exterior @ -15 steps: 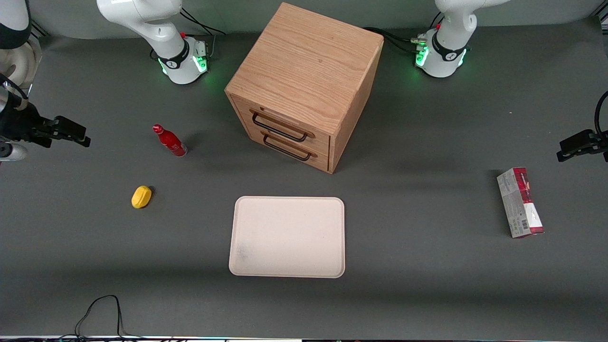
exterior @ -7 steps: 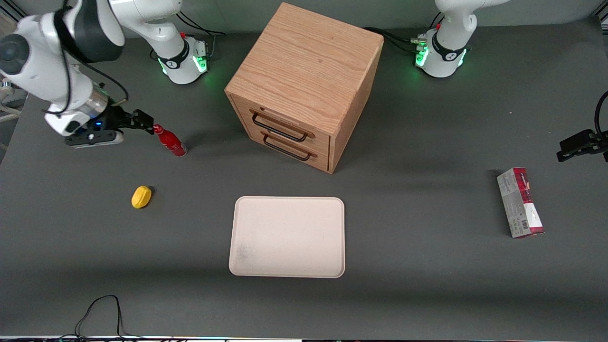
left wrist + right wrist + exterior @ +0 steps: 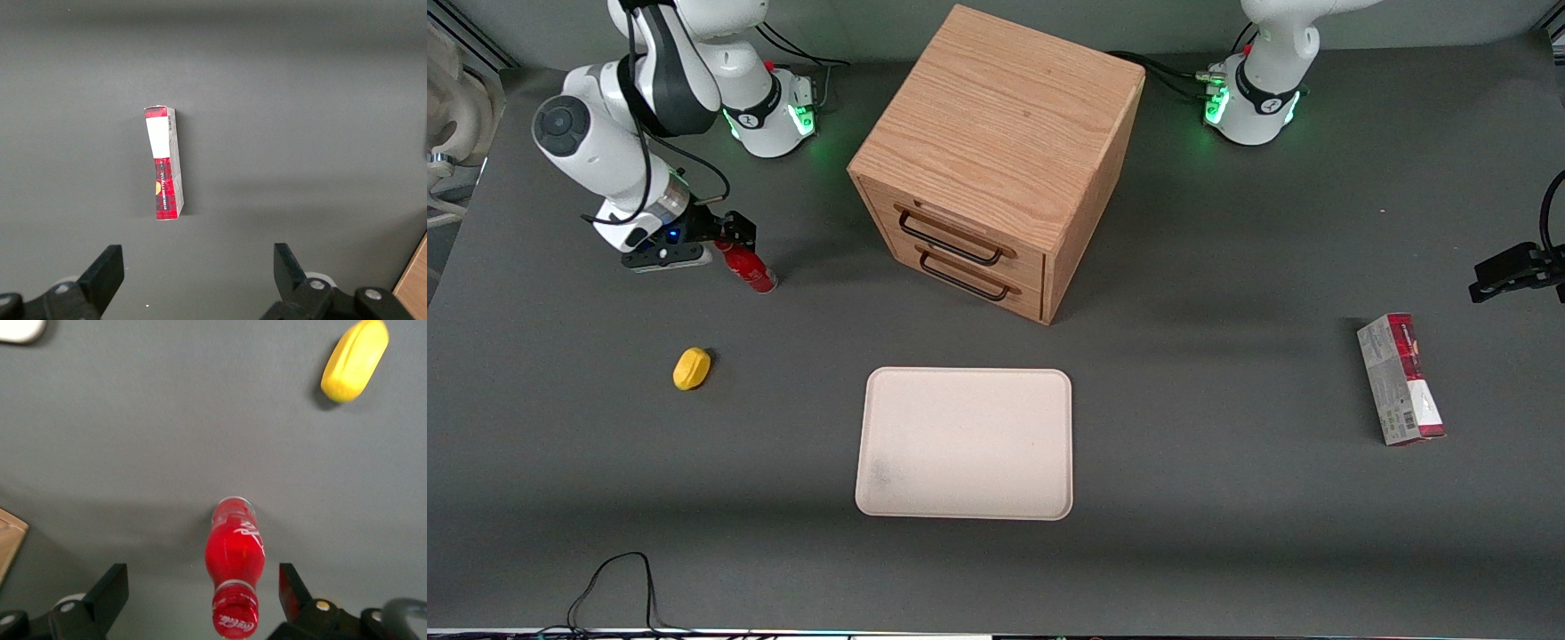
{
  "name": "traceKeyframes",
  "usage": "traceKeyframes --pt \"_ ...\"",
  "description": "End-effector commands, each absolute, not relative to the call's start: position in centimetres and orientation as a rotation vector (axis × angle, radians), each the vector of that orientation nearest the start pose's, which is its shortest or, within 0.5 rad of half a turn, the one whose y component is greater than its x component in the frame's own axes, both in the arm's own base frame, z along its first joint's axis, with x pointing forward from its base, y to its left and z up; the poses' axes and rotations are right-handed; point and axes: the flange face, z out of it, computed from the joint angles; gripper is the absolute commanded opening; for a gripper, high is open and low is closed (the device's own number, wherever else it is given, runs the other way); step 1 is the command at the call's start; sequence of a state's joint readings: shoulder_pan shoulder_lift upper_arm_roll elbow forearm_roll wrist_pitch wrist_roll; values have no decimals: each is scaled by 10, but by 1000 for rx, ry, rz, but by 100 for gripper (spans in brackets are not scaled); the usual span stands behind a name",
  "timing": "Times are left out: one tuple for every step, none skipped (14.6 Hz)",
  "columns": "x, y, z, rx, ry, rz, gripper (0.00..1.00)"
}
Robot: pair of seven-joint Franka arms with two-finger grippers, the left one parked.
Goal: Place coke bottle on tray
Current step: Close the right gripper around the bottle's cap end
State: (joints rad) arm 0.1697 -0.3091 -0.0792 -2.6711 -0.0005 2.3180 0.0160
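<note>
Above the bottle (image 3: 235, 568): gripper (image 3: 727, 233), fingers spread wide to straddle its neck. Tray (image 3: 964, 443) well apart, unused.

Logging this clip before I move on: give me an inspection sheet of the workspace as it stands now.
Surface: dark grey table, no spills seen.
Job's things: coke bottle upright on the table; tray bare, nearer the front camera.
Clutter: yellow lemon-shaped lump; red-and-grey carton; wooden drawer cabinet, both drawers shut.
Grippers: gripper open, fingers either side of the bottle's cap.
Cables: black cable at the table's front edge.
Surroundings: pale equipment beyond the table's left edge.
</note>
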Motion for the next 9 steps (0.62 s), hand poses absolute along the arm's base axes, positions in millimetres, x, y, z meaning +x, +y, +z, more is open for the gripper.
traceKeyframes --pt "379 32 328 -3148 -185 58 100" --pt "378 31 326 -3150 -185 68 100" --pt "378 30 324 -3151 -186 75 100" --pt "378 30 324 -3150 -182 75 100" --pt "378 30 324 -3151 -182 75 100" --pt "378 30 324 -3151 -182 77 97" --pt "377 30 322 -3151 -184 82 83" --pt "377 29 322 -3151 -180 85 65" --pt "377 29 321 -3151 -180 90 44"
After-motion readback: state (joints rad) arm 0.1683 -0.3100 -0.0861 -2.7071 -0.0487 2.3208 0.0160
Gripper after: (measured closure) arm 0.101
